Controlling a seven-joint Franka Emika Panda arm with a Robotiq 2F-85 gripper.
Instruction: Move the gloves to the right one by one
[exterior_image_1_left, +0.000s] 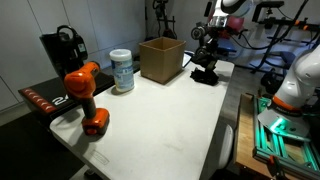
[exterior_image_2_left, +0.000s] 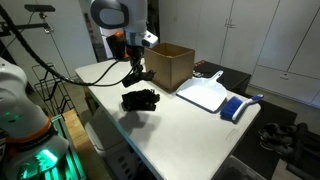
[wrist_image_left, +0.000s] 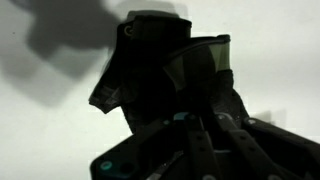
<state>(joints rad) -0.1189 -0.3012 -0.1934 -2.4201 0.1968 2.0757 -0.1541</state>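
1. The tool (exterior_image_2_left: 134, 66) was clamped narrow on one black glove (exterior_image_2_left: 136, 78), which hung limp from it above the white bench (exterior_image_2_left: 180, 135).
2. In the wrist view, the glove's dark fabric (wrist_image_left: 160, 80) filled the frame ahead of the fingers (wrist_image_left: 200, 150).
3. The other gloves (exterior_image_2_left: 140, 99) lay in a dark heap on the bench below the tool, near the cardboard box (exterior_image_2_left: 172, 65).
4. An orange drill (exterior_image_1_left: 84, 95) and a white tub (exterior_image_1_left: 122, 70) stood well apart from the gloves, on the far side of the box.
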